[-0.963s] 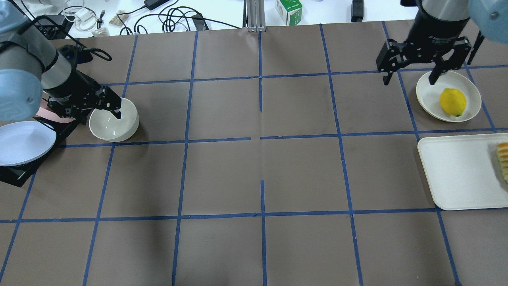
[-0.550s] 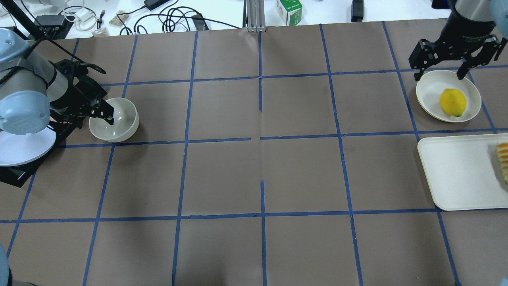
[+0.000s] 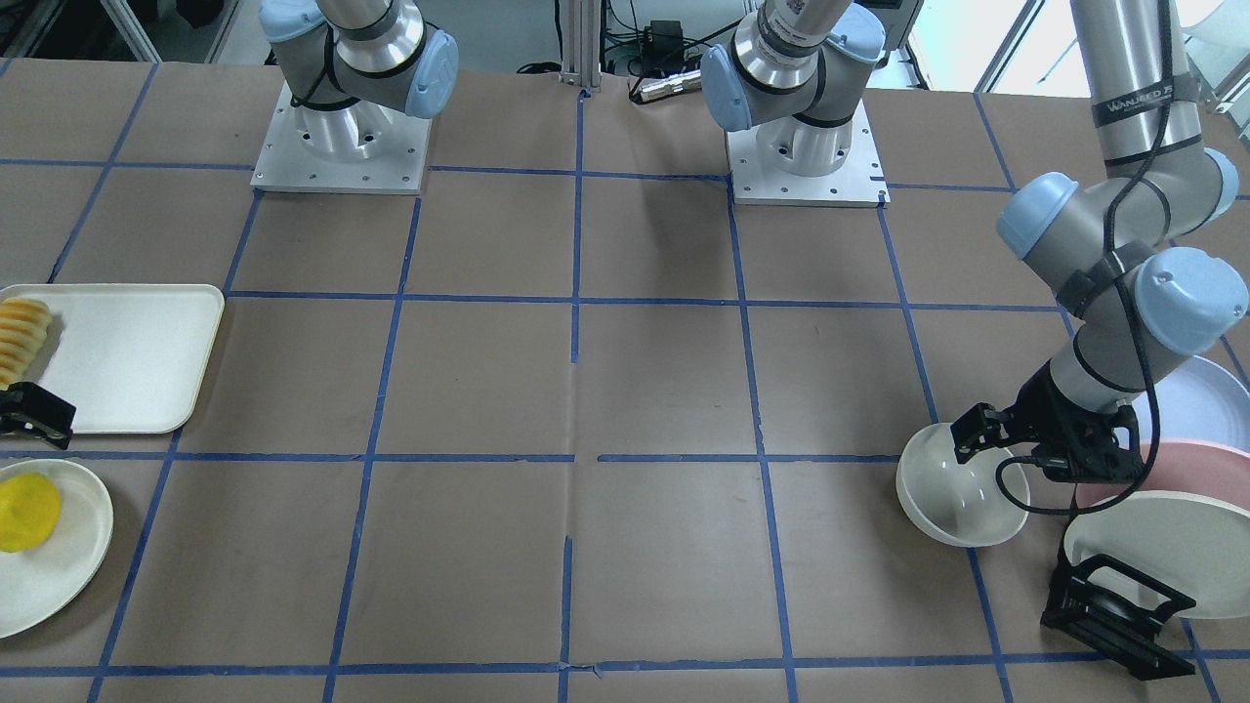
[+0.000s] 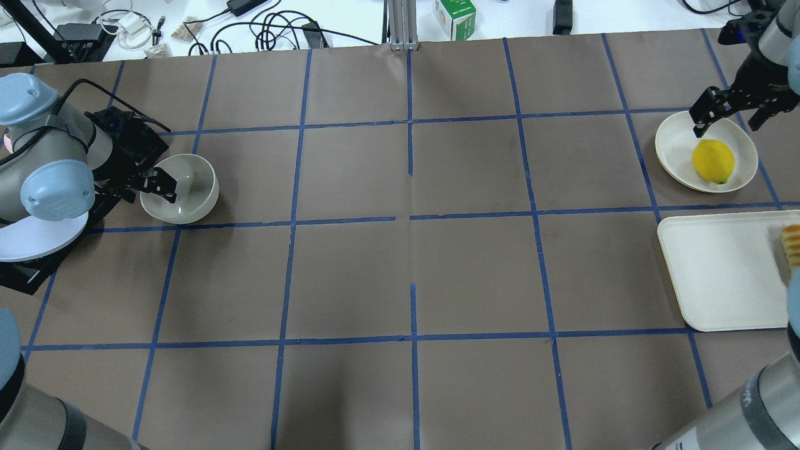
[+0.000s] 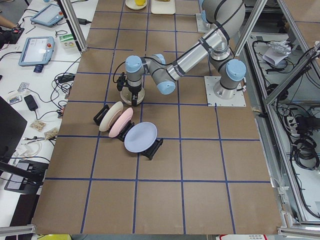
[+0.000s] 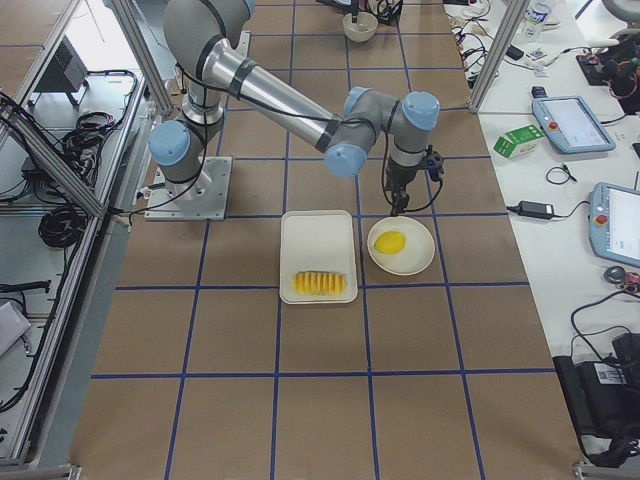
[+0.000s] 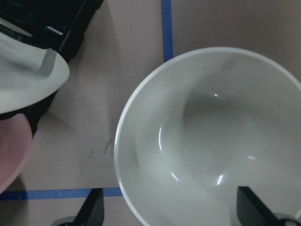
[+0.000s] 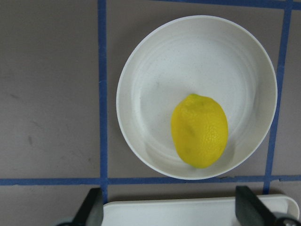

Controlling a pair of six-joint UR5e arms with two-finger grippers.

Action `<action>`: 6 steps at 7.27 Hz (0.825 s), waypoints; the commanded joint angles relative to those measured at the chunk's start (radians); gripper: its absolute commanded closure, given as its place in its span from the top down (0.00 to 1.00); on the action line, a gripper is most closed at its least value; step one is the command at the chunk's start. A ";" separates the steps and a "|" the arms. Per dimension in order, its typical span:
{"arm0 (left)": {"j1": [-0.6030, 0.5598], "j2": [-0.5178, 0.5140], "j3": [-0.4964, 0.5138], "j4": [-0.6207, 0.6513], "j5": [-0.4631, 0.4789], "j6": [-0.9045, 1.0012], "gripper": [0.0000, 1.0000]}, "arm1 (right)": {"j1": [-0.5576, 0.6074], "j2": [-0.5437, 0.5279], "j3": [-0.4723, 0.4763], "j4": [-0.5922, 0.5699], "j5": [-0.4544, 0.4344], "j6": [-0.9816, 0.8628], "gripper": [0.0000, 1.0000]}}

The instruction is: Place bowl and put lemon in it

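The cream-white bowl (image 4: 190, 187) stands upright on the table at the far left, next to the plate rack; it also shows in the front view (image 3: 952, 503). My left gripper (image 4: 150, 184) is open and straddles the bowl's left rim, one finger inside and one outside, as the left wrist view (image 7: 169, 214) shows over the bowl (image 7: 211, 141). The yellow lemon (image 4: 713, 160) lies on a flat cream plate (image 4: 675, 147) at the far right. My right gripper (image 4: 726, 122) is open above the plate's far edge; its wrist view (image 8: 169, 212) looks down on the lemon (image 8: 200, 131).
A black rack (image 3: 1113, 605) with a white plate (image 4: 31, 240) and a pink plate (image 3: 1172, 469) stands left of the bowl. A rectangular cream tray (image 4: 719, 275) with a piece of bread lies near the lemon's plate.
My left gripper has come down toward the bowl, its inner finger still over the bowl's inside. My right gripper has moved right and down, to above the plate's far edge. The bowl and lemon stayed put.
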 commanded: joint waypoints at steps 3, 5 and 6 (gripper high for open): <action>0.002 -0.023 0.024 0.004 -0.014 0.031 0.30 | -0.059 0.112 -0.007 -0.087 0.076 -0.183 1.00; 0.004 -0.022 0.025 0.001 -0.022 0.032 0.00 | -0.093 0.147 -0.010 -0.099 0.079 -0.194 1.00; 0.002 -0.011 0.030 -0.009 -0.019 0.031 0.00 | -0.093 0.155 -0.012 -0.101 0.079 -0.196 1.00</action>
